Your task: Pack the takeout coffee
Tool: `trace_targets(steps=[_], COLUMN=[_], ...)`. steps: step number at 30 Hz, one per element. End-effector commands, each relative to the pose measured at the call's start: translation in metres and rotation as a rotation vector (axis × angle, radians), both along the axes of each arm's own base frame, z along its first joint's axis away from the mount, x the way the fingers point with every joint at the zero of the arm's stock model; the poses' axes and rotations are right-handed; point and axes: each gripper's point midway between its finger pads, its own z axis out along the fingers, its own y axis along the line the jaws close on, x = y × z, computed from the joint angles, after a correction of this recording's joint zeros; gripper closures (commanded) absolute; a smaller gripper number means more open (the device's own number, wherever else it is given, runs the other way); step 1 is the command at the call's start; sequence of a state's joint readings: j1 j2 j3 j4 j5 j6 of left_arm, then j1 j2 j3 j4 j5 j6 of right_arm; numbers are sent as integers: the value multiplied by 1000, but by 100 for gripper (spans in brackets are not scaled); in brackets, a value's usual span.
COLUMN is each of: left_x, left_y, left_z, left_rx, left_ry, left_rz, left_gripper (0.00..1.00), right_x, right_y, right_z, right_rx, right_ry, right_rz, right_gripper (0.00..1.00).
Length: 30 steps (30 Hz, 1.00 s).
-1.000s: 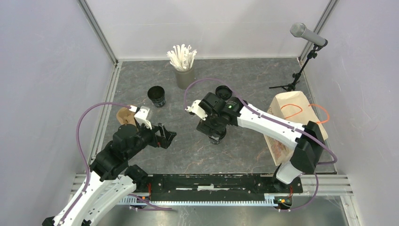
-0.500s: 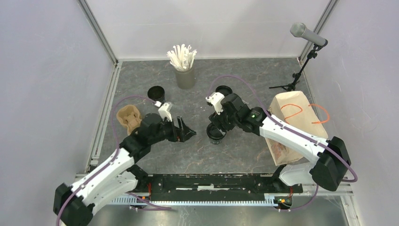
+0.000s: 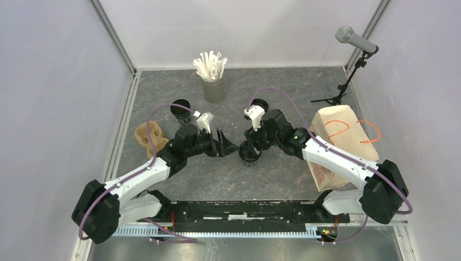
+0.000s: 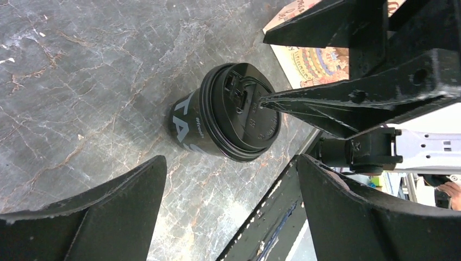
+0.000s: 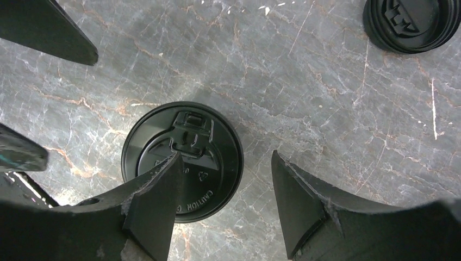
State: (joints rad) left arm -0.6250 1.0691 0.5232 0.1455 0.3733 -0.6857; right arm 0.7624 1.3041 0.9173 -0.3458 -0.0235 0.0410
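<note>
The chief hazard is a tip or skid of the small black tapered disposable cup with round black lid [image 3: 249, 154], standing upright on the grey marbled table [image 3: 282, 92] between the two arms; one finger of the right gripper [image 5: 225, 163] lies over the lid's edge rather than beside the wall, so an off-centre closing or descent would likely push the cup over, and the grippers are near enough to collide. The right gripper's jaws stand partly apart, grasping nothing, one tip seemingly touching the lid top; the left gripper [image 4: 231, 159] is spread wide and empty, the cup ahead of its fingers, untouched.
</note>
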Motion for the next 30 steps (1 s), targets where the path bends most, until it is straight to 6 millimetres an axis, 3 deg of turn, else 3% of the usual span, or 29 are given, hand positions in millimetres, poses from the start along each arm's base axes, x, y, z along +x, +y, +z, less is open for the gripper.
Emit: trace_targets(steps=[1, 16, 30], left_x=[15, 17, 11], left_y=[-14, -45, -51], left_z=[21, 1, -5], left_rx=[-72, -126, -118], left_ry=[-46, 29, 44], left_rz=[6, -59, -84], left_gripper=[6, 13, 25], right_x=[7, -14, -16], right_y=[4, -5, 5], right_z=[13, -18, -4], right_rx=[64, 62, 114], right_ry=[-44, 16, 16], right_rz=[-2, 32, 64], right_gripper=[34, 36, 39])
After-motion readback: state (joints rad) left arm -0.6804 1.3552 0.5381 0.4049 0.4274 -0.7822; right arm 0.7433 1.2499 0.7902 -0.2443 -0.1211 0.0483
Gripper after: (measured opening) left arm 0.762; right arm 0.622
